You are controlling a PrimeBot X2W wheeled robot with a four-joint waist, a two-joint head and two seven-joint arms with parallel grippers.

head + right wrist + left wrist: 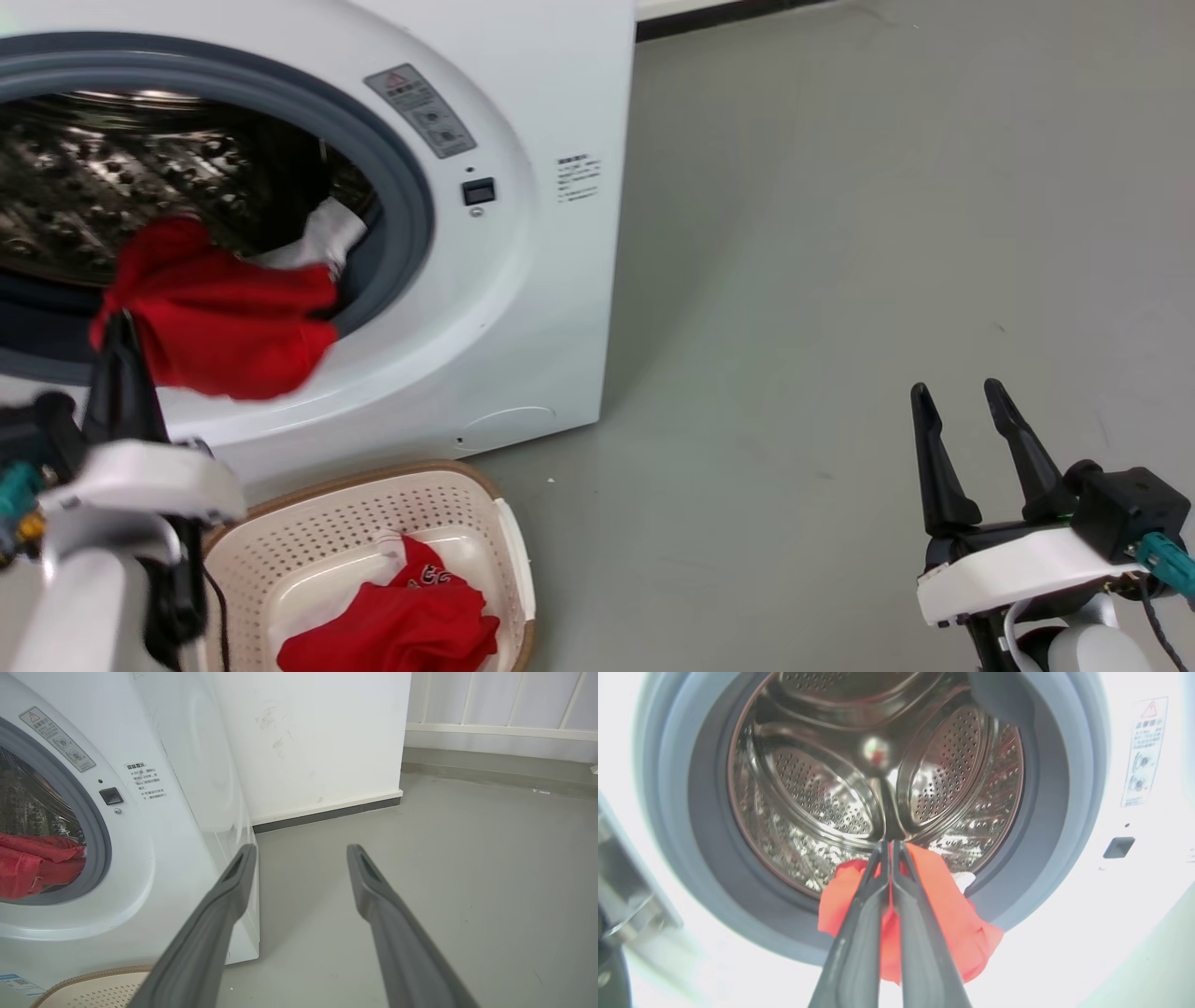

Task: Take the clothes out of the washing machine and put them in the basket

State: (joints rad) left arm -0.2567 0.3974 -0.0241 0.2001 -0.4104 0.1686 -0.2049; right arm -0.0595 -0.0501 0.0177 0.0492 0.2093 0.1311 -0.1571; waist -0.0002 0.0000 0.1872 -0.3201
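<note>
Closest in, the basket (373, 476) sits on the floor (840, 280) just below the front of the washing machine (532, 308). It holds 1 crumpled jersey (401, 625), red with dark print, lying in its near half. Off to the right the right gripper (957, 385) hangs over bare floor, well apart from everything, fingers spread wide with nothing between them. Further in, the left gripper (891, 845) is up at the porthole, its 2 fingers pinched together on the hanging garment (224, 327). That garment is a red bunch spilling out over the grey door ring (415, 224) and drooping down the white front, higher than the basket and toward its left side. A white piece (327, 233) pokes up behind the red, against the ring. It is probably a panel of the same garment, but the view doesn't settle that. Deeper still, the perforated drum (822, 802) shows bare metal around the red. Count: 2 red garments seen (1 in basket, 1 at porthole), 1 basket, 1 washing machine, 2 grippers. Handling, as a judgement: the fabric looks soft, limp and light, with no stiffness, so it will sag and trail from wherever it is pinched. Damp or dry cannot be told. Best hold is a thick gathered fold near the middle of the bunch, not a thin hem, which could slide out of narrow fingers. The loose tail may drag on the rubber ring coming out, so it wants lifting clear of the lip before it goes over the basket.
</note>
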